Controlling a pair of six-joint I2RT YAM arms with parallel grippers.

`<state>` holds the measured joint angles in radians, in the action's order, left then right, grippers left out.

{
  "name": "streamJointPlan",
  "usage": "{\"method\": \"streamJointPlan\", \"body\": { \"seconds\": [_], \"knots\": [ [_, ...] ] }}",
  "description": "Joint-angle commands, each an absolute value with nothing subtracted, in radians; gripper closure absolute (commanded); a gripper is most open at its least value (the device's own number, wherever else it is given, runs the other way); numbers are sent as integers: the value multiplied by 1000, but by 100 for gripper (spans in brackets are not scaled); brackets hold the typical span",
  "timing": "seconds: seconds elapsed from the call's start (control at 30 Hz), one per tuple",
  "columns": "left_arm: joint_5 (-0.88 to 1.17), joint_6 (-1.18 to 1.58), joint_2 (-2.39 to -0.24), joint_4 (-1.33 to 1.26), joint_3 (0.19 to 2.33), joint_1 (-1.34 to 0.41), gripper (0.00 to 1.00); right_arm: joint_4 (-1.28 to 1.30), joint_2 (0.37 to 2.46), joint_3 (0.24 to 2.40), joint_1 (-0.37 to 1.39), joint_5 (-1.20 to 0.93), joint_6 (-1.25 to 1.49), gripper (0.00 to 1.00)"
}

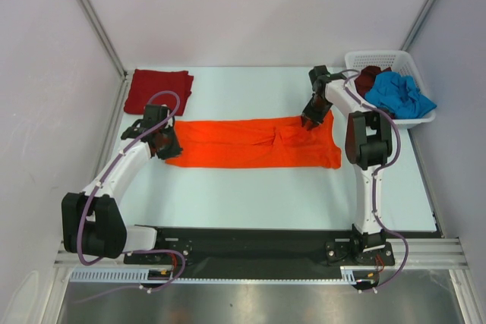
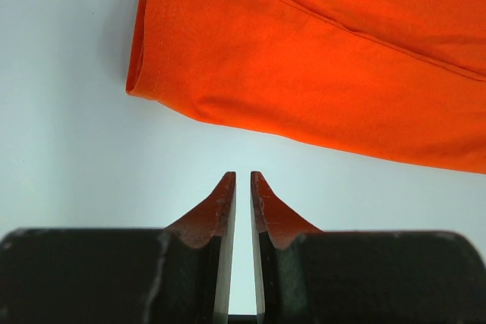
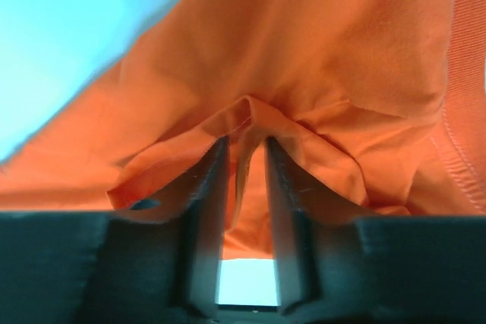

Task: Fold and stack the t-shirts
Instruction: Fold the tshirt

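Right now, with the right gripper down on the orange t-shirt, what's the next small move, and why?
Probably finish closing the right gripper on the raised fold of the orange t-shirt, then lift slightly. The wrist view shows cloth bunched between its fingers, but whether it is pinched firmly is unclear. The left gripper sits nearly closed and empty, just off the shirt's edge.

The left gripper [image 2: 243,187] has its two fingers almost together with nothing between them. It sits over the pale table [image 2: 68,165], near the orange shirt [image 2: 319,58] but not touching it.
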<state>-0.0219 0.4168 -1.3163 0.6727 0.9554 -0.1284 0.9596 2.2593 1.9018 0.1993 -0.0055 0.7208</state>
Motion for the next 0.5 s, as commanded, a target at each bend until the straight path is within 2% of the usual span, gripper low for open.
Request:
{"method": "streamJointPlan", "body": {
  "seconds": [0.0,0.03,0.07,0.1,0.47],
  "knots": [
    [-15,399,-1299,660,957,-137,82,953,2269,1939,195,-2,752,71],
    [-18,397,-1299,660,959,-135,82,948,2264,1940,195,30,746,79],
    [-20,396,-1296,660,959,-137,82,948,2260,1945,198,35,742,95],
    [-23,396,-1298,660,957,-137,82,946,2249,1945,199,37,742,100],
    [-18,397,-1301,657,951,-137,82,965,2278,2054,213,54,727,100]
  ]
}}
